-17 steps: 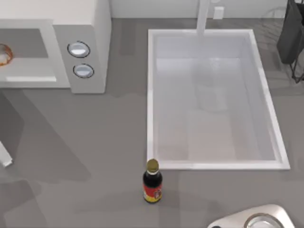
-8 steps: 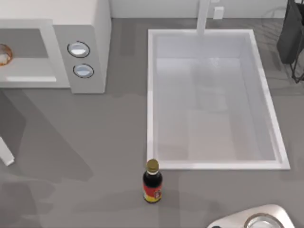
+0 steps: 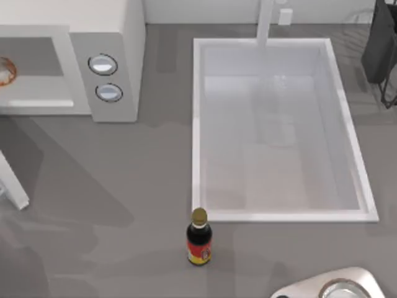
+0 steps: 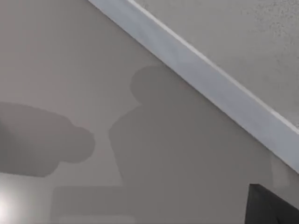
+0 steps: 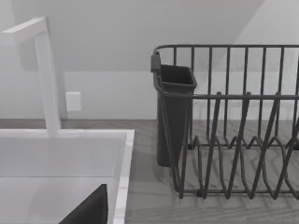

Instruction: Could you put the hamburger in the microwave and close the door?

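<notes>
Already the hamburger (image 3: 5,72) sits inside the microwave (image 3: 111,37) at ten o'clock; the door (image 3: 13,186) has swung inward, closing underway; fingers' state: cannot tell

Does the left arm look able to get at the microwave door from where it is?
Probably yes. The door hangs open at the table's left edge, in front of the microwave, with bare counter around it. The soy bottle stands well off. The left wrist view looks close along a white edge, likely that door.
</notes>
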`<state>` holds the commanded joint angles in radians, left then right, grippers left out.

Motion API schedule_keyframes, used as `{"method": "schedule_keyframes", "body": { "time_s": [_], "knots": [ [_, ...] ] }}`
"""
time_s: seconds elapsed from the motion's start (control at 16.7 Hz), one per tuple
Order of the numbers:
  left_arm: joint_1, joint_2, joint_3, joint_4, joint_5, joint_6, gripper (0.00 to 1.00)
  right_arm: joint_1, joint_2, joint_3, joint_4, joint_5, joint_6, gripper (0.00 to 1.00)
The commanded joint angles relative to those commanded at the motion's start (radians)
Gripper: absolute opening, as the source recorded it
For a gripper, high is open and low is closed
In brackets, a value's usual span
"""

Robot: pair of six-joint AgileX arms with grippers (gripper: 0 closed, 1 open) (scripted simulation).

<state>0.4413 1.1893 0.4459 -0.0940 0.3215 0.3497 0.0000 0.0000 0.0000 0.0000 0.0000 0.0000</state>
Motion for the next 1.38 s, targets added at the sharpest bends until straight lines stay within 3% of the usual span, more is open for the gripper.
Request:
{"method": "schedule_keyframes", "body": {
  "time_s": [0.36,0.54,1.02,1.38],
  "knots": [
    [-0.278,-0.107,-0.078,0.001,-0.195,-0.214,0.00,0.000,0.000,0.000,0.000,0.000,0.000,1.00],
    [-0.362,-0.146,-0.098,0.004,-0.255,-0.280,0.00,0.000,0.000,0.000,0.000,0.000,0.000,1.00],
    [-0.371,-0.108,-0.068,0.025,-0.259,-0.287,0.00,0.000,0.000,0.000,0.000,0.000,0.000,1.00],
    [-0.391,0.208,0.100,0.145,-0.274,-0.299,0.00,0.000,0.000,0.000,0.000,0.000,0.000,1.00]
  ]
}}
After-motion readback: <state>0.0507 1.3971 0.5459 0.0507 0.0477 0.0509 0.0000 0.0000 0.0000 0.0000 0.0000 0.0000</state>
